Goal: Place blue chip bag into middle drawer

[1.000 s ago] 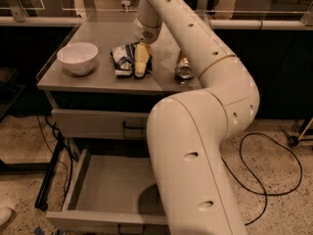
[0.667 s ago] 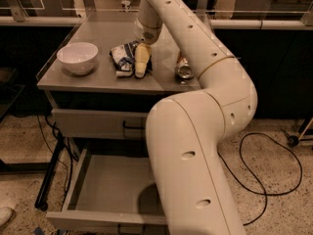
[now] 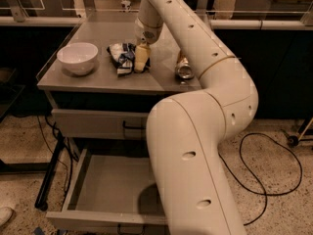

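Note:
The blue chip bag, crinkled dark blue and white, lies on the grey table top between the bowl and the can. My gripper reaches down from the long white arm and sits on the bag's right edge, touching it. The middle drawer is pulled open below the table, and its flat grey tray holds nothing. My arm's big white lower link covers the drawer's right part.
A white bowl stands at the table's left. A shiny copper-coloured can lies right of the gripper. A closed grey drawer front with a black handle sits above the open drawer. Black cables lie on the floor.

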You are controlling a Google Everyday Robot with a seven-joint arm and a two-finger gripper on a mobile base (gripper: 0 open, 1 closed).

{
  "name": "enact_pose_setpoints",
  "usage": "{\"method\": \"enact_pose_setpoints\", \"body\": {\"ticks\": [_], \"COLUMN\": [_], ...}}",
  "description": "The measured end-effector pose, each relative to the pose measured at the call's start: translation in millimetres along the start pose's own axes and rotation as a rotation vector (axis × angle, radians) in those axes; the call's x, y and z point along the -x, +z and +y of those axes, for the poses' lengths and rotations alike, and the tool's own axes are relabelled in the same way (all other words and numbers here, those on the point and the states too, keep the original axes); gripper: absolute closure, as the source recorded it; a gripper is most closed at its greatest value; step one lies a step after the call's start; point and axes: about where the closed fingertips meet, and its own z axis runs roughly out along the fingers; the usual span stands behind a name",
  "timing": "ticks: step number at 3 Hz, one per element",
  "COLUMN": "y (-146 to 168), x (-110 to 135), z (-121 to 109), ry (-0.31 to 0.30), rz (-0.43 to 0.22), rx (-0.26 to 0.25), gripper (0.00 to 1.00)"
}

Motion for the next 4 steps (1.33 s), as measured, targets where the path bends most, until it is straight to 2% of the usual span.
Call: {"method": "enact_pose_setpoints", "body": {"ticks": [2,3,4], "y": [4.7,4.6,-10.8], "x": [4.4,10.1,14.2], "z": [-1.1,-4.4,-9.7], "ry": [-0.012,-0.019,-0.021], "rz": [-0.016,-0.041,-0.088], "rx": [-0.001,-0.015,-0.047], "gripper": [0.92,1.0,1.0]}}
